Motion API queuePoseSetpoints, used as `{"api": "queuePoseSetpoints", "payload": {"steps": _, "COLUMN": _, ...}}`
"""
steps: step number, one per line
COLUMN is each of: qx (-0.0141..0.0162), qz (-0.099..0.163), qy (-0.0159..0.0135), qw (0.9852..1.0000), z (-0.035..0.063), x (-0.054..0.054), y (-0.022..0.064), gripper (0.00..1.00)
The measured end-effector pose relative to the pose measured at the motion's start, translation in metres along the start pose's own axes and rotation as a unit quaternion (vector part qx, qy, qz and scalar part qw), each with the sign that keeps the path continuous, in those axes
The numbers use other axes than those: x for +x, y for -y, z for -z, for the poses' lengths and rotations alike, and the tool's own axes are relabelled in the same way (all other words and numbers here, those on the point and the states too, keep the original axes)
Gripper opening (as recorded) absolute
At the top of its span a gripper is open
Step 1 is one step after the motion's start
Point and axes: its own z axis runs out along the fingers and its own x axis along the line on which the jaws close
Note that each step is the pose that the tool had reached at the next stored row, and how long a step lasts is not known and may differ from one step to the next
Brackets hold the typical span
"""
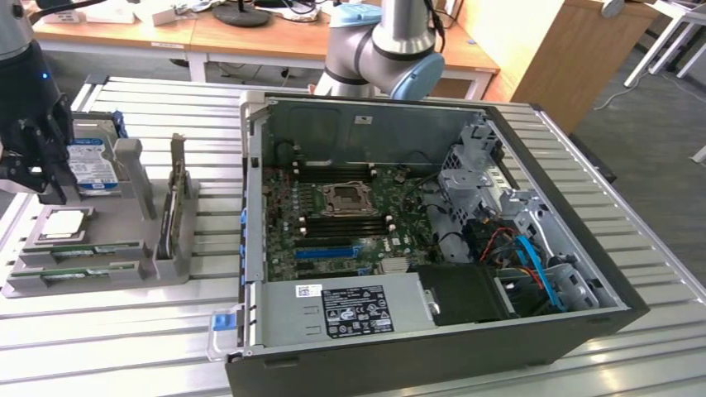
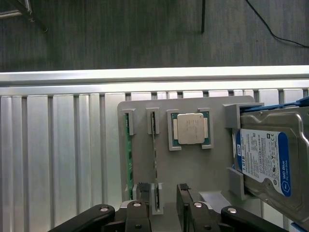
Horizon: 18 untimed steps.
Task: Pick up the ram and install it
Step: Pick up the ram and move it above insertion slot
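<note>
gripper (image 2: 161,192) open over grey tray (image 2: 193,169) at worktop's (image 2: 58,159) edge, jaws still clear of the ram (image 2: 154,145) standing in its slot beside the CPU (image 2: 190,128); risk: it sits off-centre, so closing may tilt it or snag neighbouring stick (image 2: 128,154).

Robotics lab in an office-type room, slatted aluminium bench (image 1: 132,347), industrial robot arm (image 1: 386,50) mounted at its far edge, opened computer tower (image 1: 441,248) on the bench, grey parts fixture (image 1: 165,265) beside it, wooden desks (image 1: 221,37) behind, dark carpet floor (image 2: 120,34), loose cable (image 2: 277,35) across it.
</note>
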Motion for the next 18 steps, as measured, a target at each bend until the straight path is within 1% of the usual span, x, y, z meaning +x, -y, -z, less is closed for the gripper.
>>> {"api": "queuePoseSetpoints", "payload": {"steps": 14, "qx": 0.0000, "qz": 0.000, "qy": 0.0000, "qw": 1.0000, "z": 0.0002, "x": 0.0080, "y": 0.0004, "gripper": 0.36}}
{"api": "queuePoseSetpoints", "payload": {"steps": 18, "qx": 0.0000, "qz": 0.000, "qy": 0.0000, "qw": 1.0000, "z": 0.0001, "x": 0.0081, "y": 0.0004, "gripper": 0.36}}
